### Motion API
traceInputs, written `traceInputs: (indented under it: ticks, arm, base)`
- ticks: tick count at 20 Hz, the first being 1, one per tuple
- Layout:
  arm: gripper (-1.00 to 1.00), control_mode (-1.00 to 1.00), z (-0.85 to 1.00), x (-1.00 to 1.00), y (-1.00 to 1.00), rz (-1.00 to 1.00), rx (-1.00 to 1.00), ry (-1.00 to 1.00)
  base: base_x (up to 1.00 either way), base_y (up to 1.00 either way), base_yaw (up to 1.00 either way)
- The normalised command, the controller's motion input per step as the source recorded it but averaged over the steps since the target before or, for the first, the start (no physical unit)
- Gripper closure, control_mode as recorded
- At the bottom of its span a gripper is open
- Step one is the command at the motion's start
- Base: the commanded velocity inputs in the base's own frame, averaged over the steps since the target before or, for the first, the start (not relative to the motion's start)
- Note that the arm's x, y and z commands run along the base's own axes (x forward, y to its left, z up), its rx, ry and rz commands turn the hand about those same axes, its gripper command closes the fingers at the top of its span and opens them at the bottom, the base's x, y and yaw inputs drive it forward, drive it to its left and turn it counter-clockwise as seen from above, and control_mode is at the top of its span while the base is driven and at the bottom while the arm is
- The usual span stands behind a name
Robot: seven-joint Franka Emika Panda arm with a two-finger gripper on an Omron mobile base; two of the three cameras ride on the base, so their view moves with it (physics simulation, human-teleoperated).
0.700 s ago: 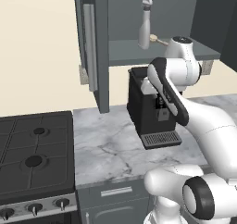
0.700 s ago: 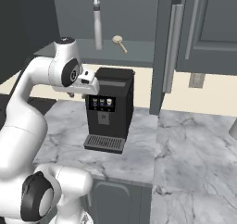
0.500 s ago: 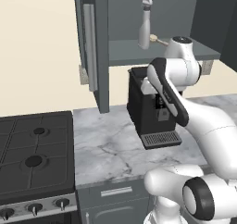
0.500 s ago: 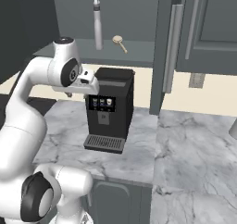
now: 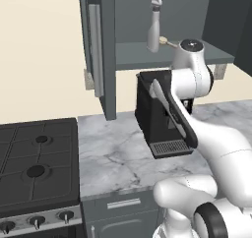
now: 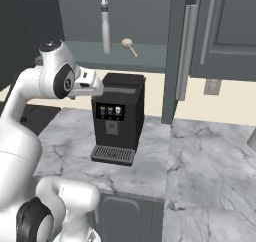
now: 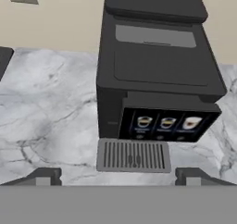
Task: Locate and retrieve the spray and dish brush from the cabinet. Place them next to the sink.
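Both spray (image 5: 154,25) and dish brush (image 6: 129,47) await on the upper-centre cabinet (image 5: 147,55) shelf; the spread, empty hand (image 7: 118,174) must rise.

No readable text; only three cup icons on the coffee machine (image 7: 157,79) panel.

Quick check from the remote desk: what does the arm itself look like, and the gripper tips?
The arm is glossy white with rounded links, dark joint rings and a dark grey cap on its top joint. The gripper shows two small dark grey fingertips. No cables show.
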Motion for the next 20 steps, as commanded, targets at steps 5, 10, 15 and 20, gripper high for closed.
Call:
traceInputs:
  ticks: [5, 10, 15, 20]
  arm:
    - [-1.0, -1.0, 0.39, -0.13, -0.03, -0.02, 0.01, -0.12]
    - [-1.0, -1.0, 0.5, -0.21, -0.1, -0.01, 0.03, -0.11]
    - [-1.0, -1.0, 0.52, -0.2, -0.1, -0.01, 0.03, -0.1]
    - [-1.0, -1.0, 0.47, -0.04, -0.07, -0.01, 0.03, -0.13]
  base:
    - [0.0, 0.0, 0.0]
    - [0.0, 0.0, 0.0]
    - [0.0, 0.0, 0.0]
    - [0.0, 0.0, 0.0]
